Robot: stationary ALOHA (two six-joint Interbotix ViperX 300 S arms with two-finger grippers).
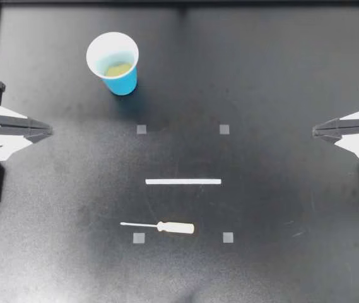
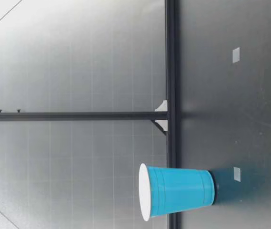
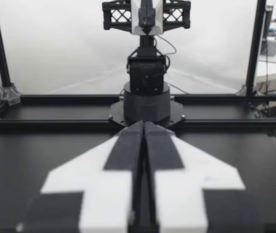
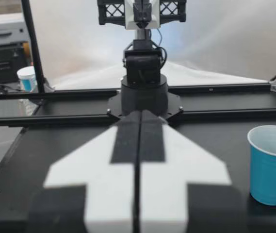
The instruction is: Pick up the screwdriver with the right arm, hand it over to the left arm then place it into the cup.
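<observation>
1. State: right gripper (image 1: 315, 131) is clenched and empty, parked at the tabletop's right edge. Left gripper (image 1: 49, 131) is also clenched and empty, at the left edge. Nothing has been picked yet.
2. The screwdriver (image 1: 160, 226) lies flat near the tabletop's lower edge in the top view, a little left of middle. Its handle points right and its shaft points left. It sits just past the white strip (image 1: 183, 181).
3. The cup (image 1: 113, 63) stands upright toward the upper-left corner, well apart from the screwdriver.
4. Risk: the screwdriver is on the left half, so the right arm must reach past the middle. A stretched reach likely means poorer aim.
5. Risk: the tool is thin, flat and round. If the fingers come down off-centre, it could roll or skid away instead of being caught.
6. Risk: if the right gripper takes the whole handle, the left gets only the slim shaft at handover, so a slip or drop is probable.
7. Risk: the cup looks light. A tilted or hard drop-in, or a nudge from the left gripper, could tip it over.
8. Risk: both arms meet mid-table for the handover, so the fingers may clash if it is mistimed.
</observation>
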